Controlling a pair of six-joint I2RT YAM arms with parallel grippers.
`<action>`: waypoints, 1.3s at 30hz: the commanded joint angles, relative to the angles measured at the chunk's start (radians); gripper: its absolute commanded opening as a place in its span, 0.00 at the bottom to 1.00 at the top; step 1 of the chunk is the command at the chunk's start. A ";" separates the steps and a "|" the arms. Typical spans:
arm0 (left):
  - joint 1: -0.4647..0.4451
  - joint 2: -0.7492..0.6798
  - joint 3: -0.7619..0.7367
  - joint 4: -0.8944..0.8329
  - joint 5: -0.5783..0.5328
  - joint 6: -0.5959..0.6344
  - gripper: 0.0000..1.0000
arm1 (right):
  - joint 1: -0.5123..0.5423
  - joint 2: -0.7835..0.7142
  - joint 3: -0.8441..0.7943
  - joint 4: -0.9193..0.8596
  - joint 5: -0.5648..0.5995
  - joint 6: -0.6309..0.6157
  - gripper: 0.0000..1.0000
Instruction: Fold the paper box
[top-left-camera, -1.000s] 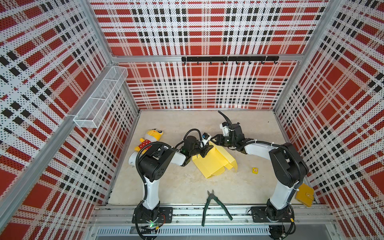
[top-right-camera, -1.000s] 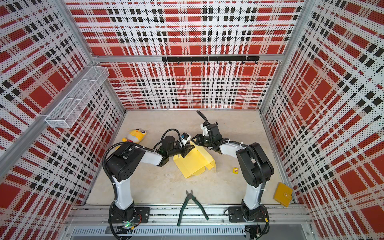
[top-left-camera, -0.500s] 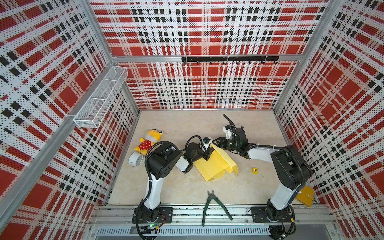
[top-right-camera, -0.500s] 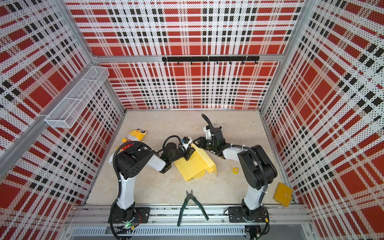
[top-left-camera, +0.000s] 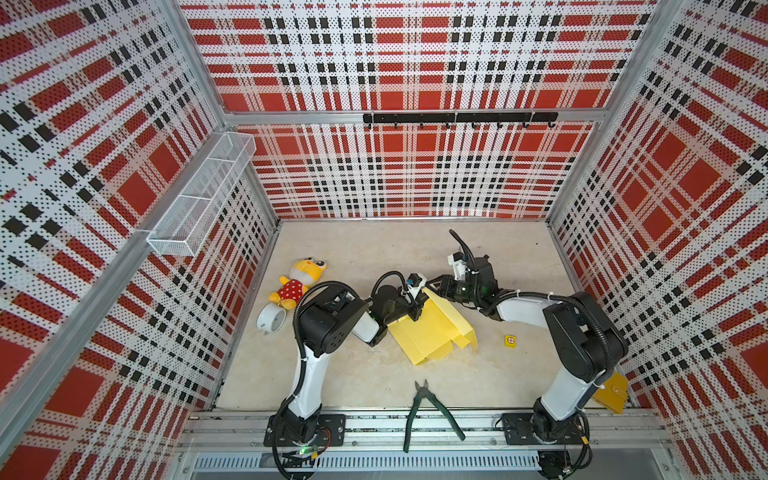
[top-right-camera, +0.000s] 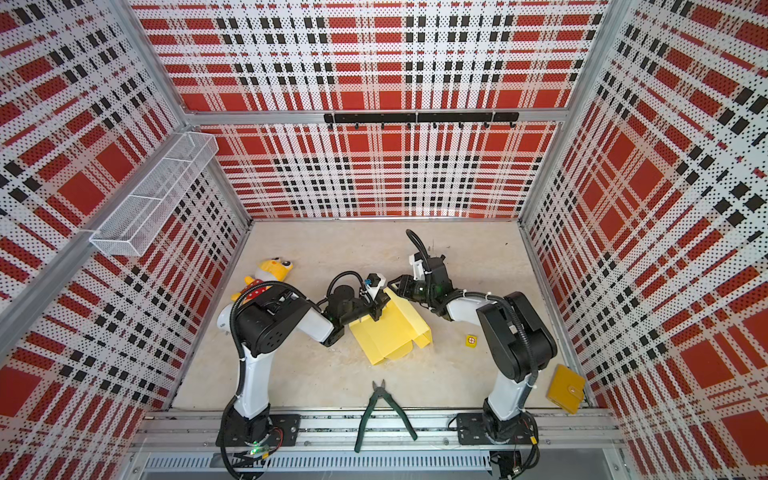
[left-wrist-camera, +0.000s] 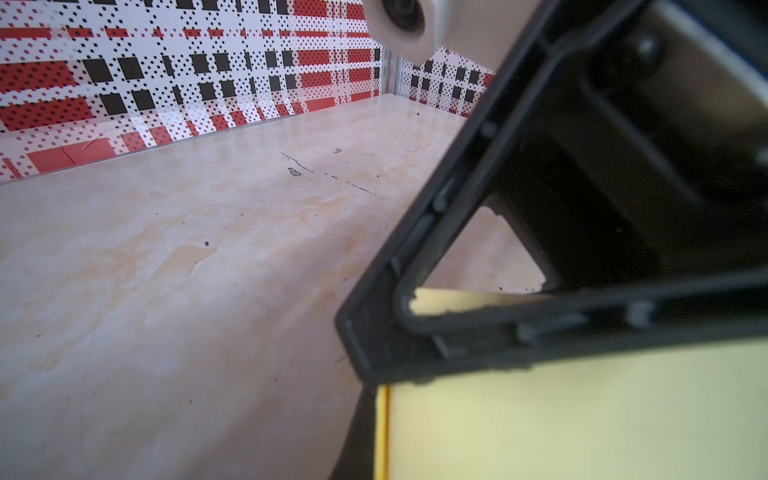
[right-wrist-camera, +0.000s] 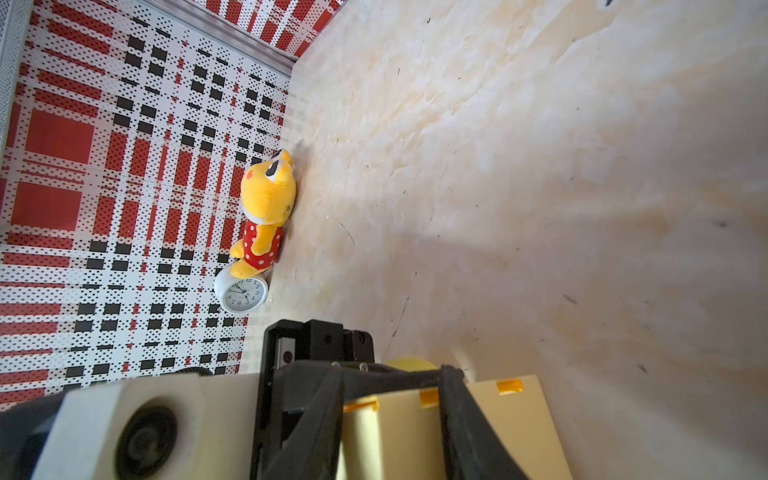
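Left pincer (top-left-camera: 417, 311), touching paper box (top-left-camera: 432, 337) far edge

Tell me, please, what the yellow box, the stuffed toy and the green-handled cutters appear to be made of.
The paper box looks like thin matte card: sharp creases, cut slots. The stuffed toy seems plush fabric: fuzzy surface, soft rounded shape. The cutters have dark blades, probably metal, and green handles, likely plastic or rubber grips.

Robot lab cell: plaid perforated walls (top-left-camera: 415, 62), aluminium rail (top-left-camera: 415, 428).
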 joint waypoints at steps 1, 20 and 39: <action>-0.022 0.015 0.014 0.062 0.027 -0.004 0.18 | 0.019 -0.018 -0.009 -0.109 -0.019 -0.009 0.39; -0.021 -0.025 0.049 -0.091 0.088 0.063 0.23 | -0.052 -0.144 0.013 -0.246 -0.006 -0.082 0.42; -0.033 -0.051 0.138 -0.301 0.014 0.073 0.00 | -0.069 -0.253 -0.075 -0.288 0.017 -0.105 0.49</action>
